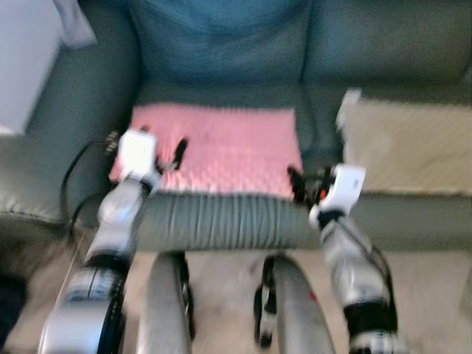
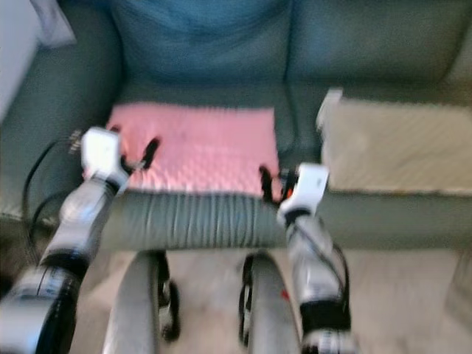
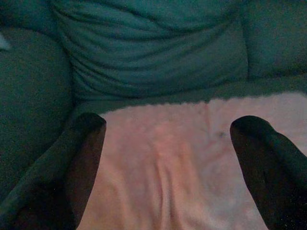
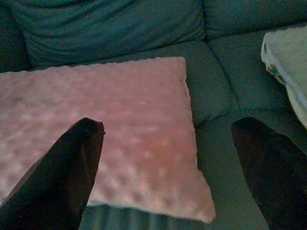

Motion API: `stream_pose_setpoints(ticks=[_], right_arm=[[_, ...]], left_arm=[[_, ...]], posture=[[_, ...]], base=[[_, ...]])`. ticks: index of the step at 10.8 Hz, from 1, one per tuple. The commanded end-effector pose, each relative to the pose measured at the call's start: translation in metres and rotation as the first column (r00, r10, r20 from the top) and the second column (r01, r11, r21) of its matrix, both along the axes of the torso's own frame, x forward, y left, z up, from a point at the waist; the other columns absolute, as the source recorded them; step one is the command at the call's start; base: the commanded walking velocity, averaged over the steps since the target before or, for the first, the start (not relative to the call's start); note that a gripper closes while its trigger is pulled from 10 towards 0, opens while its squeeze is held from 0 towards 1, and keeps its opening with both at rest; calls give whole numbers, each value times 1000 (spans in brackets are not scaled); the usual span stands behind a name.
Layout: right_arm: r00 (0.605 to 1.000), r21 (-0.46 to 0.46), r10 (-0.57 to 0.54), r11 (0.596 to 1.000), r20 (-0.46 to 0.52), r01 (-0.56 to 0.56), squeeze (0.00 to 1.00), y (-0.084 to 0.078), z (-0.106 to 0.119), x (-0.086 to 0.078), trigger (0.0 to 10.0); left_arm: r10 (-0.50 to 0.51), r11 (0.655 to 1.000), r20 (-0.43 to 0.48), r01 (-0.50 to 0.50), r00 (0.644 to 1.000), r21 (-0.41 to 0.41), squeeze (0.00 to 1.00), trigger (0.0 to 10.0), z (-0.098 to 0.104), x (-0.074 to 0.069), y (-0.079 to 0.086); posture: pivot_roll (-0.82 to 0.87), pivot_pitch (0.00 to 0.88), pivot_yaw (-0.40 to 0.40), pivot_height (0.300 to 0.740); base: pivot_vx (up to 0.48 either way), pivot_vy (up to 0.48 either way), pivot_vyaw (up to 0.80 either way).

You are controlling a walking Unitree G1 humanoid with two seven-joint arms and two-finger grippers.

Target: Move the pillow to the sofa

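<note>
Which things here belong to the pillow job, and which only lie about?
Belong to the job:
pink pillow, lying on the seat
green sofa
left gripper, open
right gripper, open

Only lying about:
beige cushion
white object beside the sofa

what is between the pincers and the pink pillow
Nothing visible. The pink pillow lies flat on the sofa seat. The left pincer and right pincer sit open at its front corners, with no object in between.
</note>
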State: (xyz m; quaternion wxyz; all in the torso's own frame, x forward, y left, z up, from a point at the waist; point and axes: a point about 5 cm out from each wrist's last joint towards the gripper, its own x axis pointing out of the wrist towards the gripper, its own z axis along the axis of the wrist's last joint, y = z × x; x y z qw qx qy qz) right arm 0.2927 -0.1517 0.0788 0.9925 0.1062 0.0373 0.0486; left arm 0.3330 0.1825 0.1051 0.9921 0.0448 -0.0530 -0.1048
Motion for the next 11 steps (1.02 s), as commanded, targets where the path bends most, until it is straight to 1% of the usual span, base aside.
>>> stream_pose_setpoints(ticks=[1,2,3,4,5,6,7,8,9,10,11], right_arm=[[1000,-18,-1,1000,8,2,1000,0,-1,-6,10000],[1000,-2,-1,1000,-13,1,1000,-3,-6,-12,10000],[1000,13,0,1000,-29,0,996,-6,-8,-15,10000],[998,-21,55,998,-3,-55,0,-10,-7,-20,10000],[998,-35,59,998,-4,-59,0,-12,-6,-19,10000],[998,-50,60,997,-4,-60,0,-10,-6,-18,10000],[998,-43,62,997,4,-62,0,-5,-3,-15,10000],[997,-47,73,996,19,-72,0,-1,1,-12,10000],[997,-48,77,996,24,-76,0,-1,2,-10,10000],[996,-54,80,995,33,-78,0,-3,5,-6,10000],[996,-60,78,995,36,-76,0,-4,6,-4,10000]], left_arm=[[14,1000,-27,-15,1000,-11,1000,10000,-9,-12,8],[72,997,-76,-75,995,-37,0,10000,-22,-24,19],[83,995,-101,-89,991,-54,0,10000,-29,-31,20],[49,998,-146,-55,988,-41,0,10000,-43,-48,12],[12,999,-151,-19,988,-43,0,10000,-46,-54,1],[6,999,-163,-14,987,-48,0,10000,-47,-57,-5],[-4,999,-174,-6,985,-53,0,10000,-48,-56,-9],[-21,998,-173,12,985,-54,0,10000,-45,-50,-15],[-26,998,-171,16,985,-55,0,10000,-42,-46,-18],[-26,999,-162,18,986,-51,0,10000,-38,-39,-20],[-20,999,-158,12,987,-51,0,10000,-34,-35,-19]], posture=[[-3,12,-38,626],[1,0,-51,626],[2,0,-62,626],[1,0,-76,626],[-4,0,-83,636],[-8,0,-84,651],[-14,0,-84,671],[-25,0,-80,696],[-31,0,-77,711],[-39,0,-72,731],[-43,0,-68,740]], base=[[0,0,0],[0,0,0],[0,0,0],[0,0,0],[0,0,0],[0,0,0],[0,0,0],[0,0,0],[0,0,0],[0,0,0],[0,0,0]])
